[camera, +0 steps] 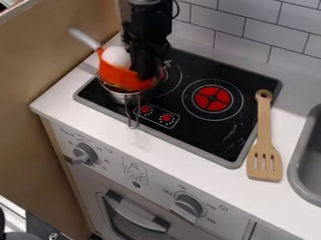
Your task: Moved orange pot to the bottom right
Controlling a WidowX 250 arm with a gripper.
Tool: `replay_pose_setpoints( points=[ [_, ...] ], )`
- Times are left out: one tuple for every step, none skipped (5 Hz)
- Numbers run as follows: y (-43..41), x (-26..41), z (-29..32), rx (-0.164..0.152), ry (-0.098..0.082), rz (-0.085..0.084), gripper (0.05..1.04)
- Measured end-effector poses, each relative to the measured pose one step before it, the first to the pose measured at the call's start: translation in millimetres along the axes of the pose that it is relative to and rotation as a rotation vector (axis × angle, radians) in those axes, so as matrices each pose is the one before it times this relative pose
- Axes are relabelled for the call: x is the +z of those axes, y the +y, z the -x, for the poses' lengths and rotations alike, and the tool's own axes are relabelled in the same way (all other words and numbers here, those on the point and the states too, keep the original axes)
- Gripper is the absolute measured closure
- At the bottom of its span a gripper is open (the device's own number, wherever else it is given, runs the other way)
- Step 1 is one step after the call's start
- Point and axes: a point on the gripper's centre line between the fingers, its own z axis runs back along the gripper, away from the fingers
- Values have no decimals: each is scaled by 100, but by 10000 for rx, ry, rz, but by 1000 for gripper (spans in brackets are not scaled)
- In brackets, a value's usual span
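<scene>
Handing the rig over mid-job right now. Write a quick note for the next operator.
End effector: down at the orange pot's right side; grip unconfirmed.
Orange pot: over the silver pot at the cooktop's left, white round item inside.
Done: no placement yet.
Left: bring the orange pot to the bottom right, set down, release. Wooden spatula lies by the cooktop's right edge.

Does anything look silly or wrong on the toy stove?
Yes! The orange pot looks tilted, right over the silver pot, instead of flat on a burner. The stovetop also has pale streaks near its right side, maybe scuffs or just shine.
</scene>
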Motion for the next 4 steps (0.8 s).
replay_pose_setpoints(
  points=[
    [191,796,5,22,230,-127,1030],
    [339,1183,-173,147,164,-212,1030],
    [-12,619,-22,171,177,-128,1030],
    [-511,538,-111,303,181,-203,1030]
  ],
)
